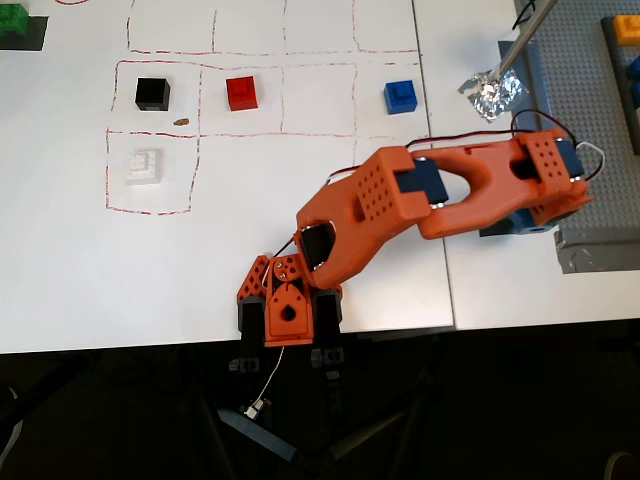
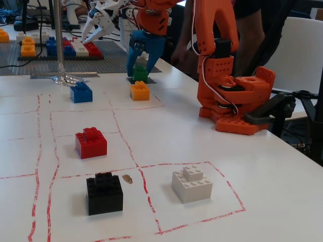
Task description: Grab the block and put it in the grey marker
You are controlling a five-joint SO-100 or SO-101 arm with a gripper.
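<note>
Black brick: it stands at the near left of the white table in the fixed view, inside the red-lined squares.
Red brick: at about 12 o'clock from the black brick, further from the camera.
White brick: at 3 o'clock from the black brick, in its own red-lined square.
Blue brick: further back, near the crumpled foil at the foot of a metal pole.
Orange-yellow brick: at 3 o'clock from the blue brick, just in front of the green block in the fixed view.
Block: the green block sits low between the blue fingers, over the grey marker; whether it touches the marker, one cannot tell. In the overhead view the arm covers it.
Grey marker in the overhead view: only a corner shows, under the wrist of the arm.
Pincer: it points down, one blue finger on each side of the block and close against it, so it seems to be pinching the block.
Arm base: orange, at 3 o'clock from the pincer in the fixed view, well apart from the bricks.
Baseplate: grey and studded, at the right edge of the overhead view.
</note>
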